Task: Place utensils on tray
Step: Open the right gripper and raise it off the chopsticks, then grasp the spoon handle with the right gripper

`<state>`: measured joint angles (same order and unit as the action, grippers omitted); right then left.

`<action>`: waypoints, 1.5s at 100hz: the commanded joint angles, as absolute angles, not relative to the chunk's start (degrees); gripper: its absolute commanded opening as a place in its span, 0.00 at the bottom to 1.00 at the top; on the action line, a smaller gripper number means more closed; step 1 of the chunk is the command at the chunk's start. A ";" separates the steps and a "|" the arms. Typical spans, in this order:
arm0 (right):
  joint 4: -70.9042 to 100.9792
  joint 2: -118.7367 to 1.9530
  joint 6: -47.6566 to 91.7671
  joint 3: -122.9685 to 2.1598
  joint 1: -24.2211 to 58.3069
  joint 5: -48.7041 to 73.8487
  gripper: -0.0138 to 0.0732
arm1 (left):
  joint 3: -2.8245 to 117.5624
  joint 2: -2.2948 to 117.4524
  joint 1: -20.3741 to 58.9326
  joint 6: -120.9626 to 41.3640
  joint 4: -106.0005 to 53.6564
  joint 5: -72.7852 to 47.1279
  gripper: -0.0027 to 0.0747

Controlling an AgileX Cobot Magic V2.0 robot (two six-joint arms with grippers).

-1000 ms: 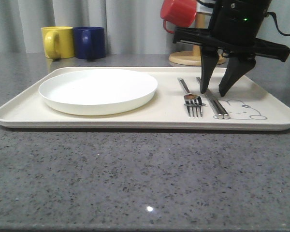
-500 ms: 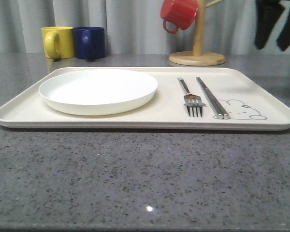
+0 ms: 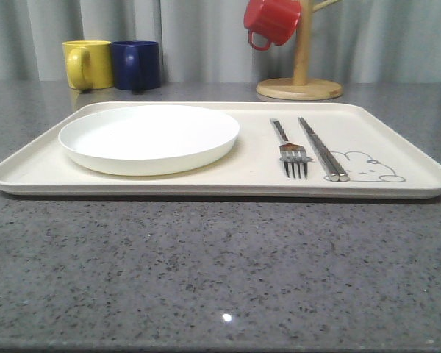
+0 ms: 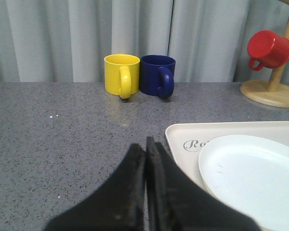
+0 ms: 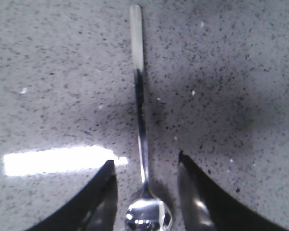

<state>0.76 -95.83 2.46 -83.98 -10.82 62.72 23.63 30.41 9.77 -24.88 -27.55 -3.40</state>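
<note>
The cream tray (image 3: pixel 397 129) lies across the grey table with a silver fork (image 3: pixel 290 151) and a pair of chopsticks (image 3: pixel 321 148) side by side on its right half, beside the rabbit drawing. In the right wrist view a silver spoon (image 5: pixel 140 120) lies on the speckled grey table. My right gripper (image 5: pixel 145 162) hangs open over it, one finger on each side of the handle where it meets the bowl, apart from it. My left gripper (image 4: pixel 145 145) is shut with nothing in it, over the table beside the tray's corner (image 4: pixel 180 132).
A round white plate (image 3: pixel 148 136) sits on the tray's left half. A yellow mug (image 3: pixel 87 64) and a blue mug (image 3: pixel 136 65) stand behind the tray at the left. A red mug (image 3: pixel 272 20) hangs on a wooden stand (image 3: pixel 300 84) at the back right.
My right gripper, which stood open over the chopsticks on the tray a second ago, rose to the upper right and left the front view. Fork and chopsticks have not moved.
</note>
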 commanded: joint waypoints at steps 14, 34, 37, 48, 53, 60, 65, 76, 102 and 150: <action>1.40 -97.69 5.66 -85.81 -11.33 60.50 0.53 | 25.29 30.73 10.22 -24.65 -27.78 0.56 0.01; 1.59 -100.18 5.73 -85.81 -11.33 60.56 0.53 | 25.29 30.73 10.22 -24.65 -27.78 0.56 0.01; 1.63 -100.41 5.78 -85.81 -11.33 60.56 0.53 | 25.29 30.73 10.22 -24.65 -27.78 0.56 0.01; 1.90 -101.15 6.07 -85.81 -11.33 60.81 0.53 | 25.29 30.73 10.22 -24.65 -27.78 0.56 0.01; 1.90 -101.50 6.13 -85.81 -11.33 61.05 0.53 | 25.29 30.73 10.22 -24.65 -27.78 0.56 0.01; 1.90 -101.96 6.19 -85.81 -11.33 61.87 0.53 | 25.29 30.73 10.22 -24.65 -27.78 0.56 0.01; 1.90 -102.47 6.48 -85.81 -11.33 62.35 0.53 | 25.29 30.73 10.22 -24.65 -27.78 0.56 0.01; 2.16 -103.29 6.52 -85.81 -11.33 62.41 0.52 | 25.29 30.73 10.22 -24.65 -27.78 0.56 0.01; 2.41 -103.49 6.52 -85.81 -11.33 63.33 0.21 | 25.29 30.73 10.22 -24.65 -27.78 0.56 0.01; 6.40 -94.40 -1.43 -85.96 -8.92 66.62 0.08 | 25.29 30.73 10.22 -24.65 -27.78 0.56 0.01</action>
